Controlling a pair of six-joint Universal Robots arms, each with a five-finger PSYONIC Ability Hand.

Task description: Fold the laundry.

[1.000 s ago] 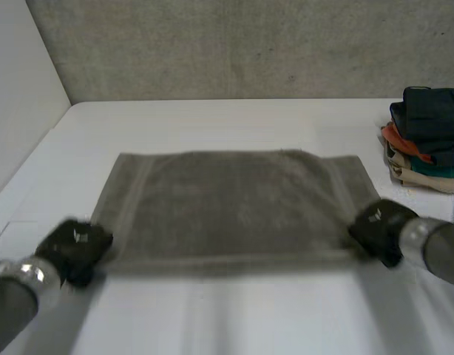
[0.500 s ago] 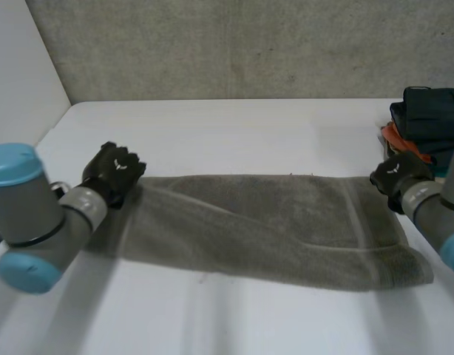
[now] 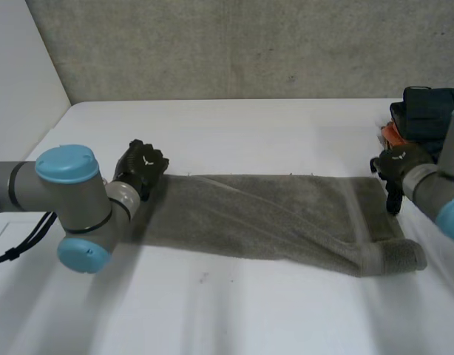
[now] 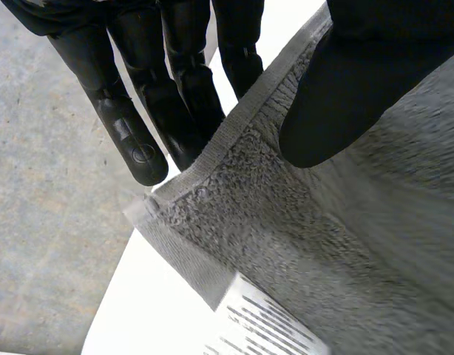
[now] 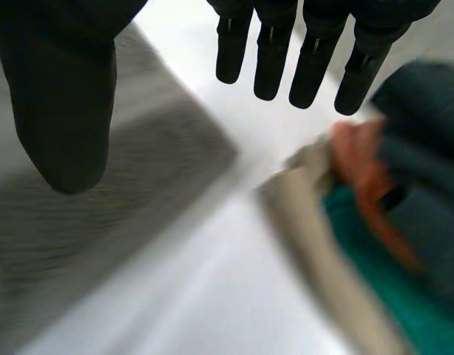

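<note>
A grey-brown terry towel (image 3: 271, 214) lies folded in half lengthwise across the middle of the white table (image 3: 234, 318). Its long edges run left to right.

The black left hand (image 3: 142, 168) is at the towel's far left corner. Its thumb lies on top of the cloth and its straight fingers (image 4: 131, 126) reach under the hem, so the corner is pinched between them. The black right hand (image 3: 395, 164) hovers over the far right corner with fingers straight and spread from the thumb, holding nothing.

A stack of folded clothes in dark blue, orange, teal and beige (image 3: 427, 115) sits just right of the right hand.

The fold looks uneven. At the near right end the cloth bulges out past the layer above. With only one corner held, any pull from the left hand would likely drag the towel and skew the layers further. A careless swing of the right hand could also knock the stack beside it.

A white care label (image 4: 264, 322) sewn near the held corner carries rows of dark print, too small to read. No other writing can be read.
</note>
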